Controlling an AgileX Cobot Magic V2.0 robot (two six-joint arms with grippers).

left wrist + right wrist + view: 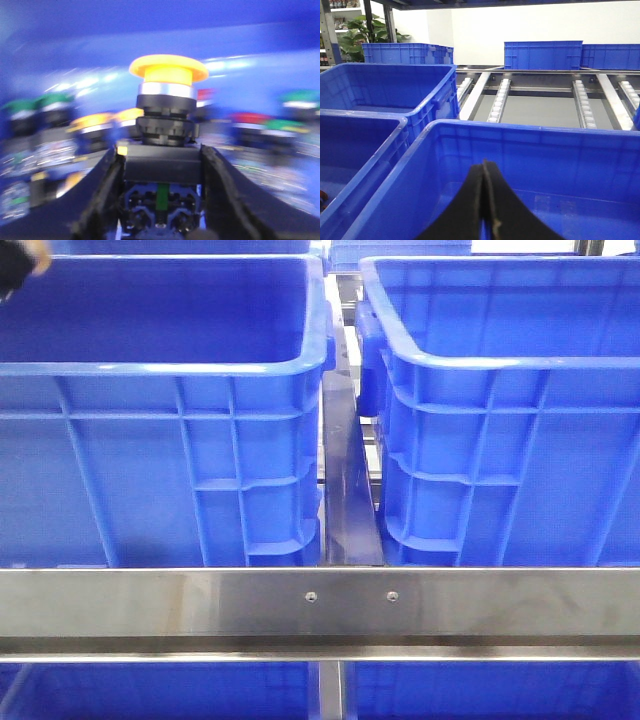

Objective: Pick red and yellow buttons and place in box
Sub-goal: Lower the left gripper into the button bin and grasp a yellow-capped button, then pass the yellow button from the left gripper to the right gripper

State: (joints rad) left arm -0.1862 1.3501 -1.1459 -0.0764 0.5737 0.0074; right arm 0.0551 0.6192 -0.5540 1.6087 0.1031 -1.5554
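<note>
Two big blue bins fill the front view: the left bin [160, 430] and the right bin [510, 430], standing side by side on a roller rack with a narrow gap [350, 480] between them and a steel rail [320, 605] across the near edge. Only what looks like the left tool's tip shows in that view, in the top-left corner, so the right tool is judged to be down among the bins or out of frame.

The right wrist view looks across the right bin's rim [520, 131] toward more bins and bare rollers [500, 100] beyond. The right tool [485, 200] has its fingers pressed together with nothing between them — idle, hanging over that bin's floor, which looks bare where visible.

The left tool [162, 165] carries the work. Its two dark fingers [105, 195] stand either side of a yellow button [168, 75], clamped on the black block under the cap. The button's long axis runs straight out along the fingers, cap at 12 o'clock from the tool and contact block nearest the wrist. The picture is smeared, which suggests the arm is in motion.

Behind it stand other buttons — green ones [35, 107] at 9 o'clock, more yellow [95, 122] close by, red [247, 120] and green at 3 o'clock, all blurred. The neighbours sit near, so room is tight sideways and open upward; the blue wall [160, 45] behind is the edge to clear on the way to the box.
</note>
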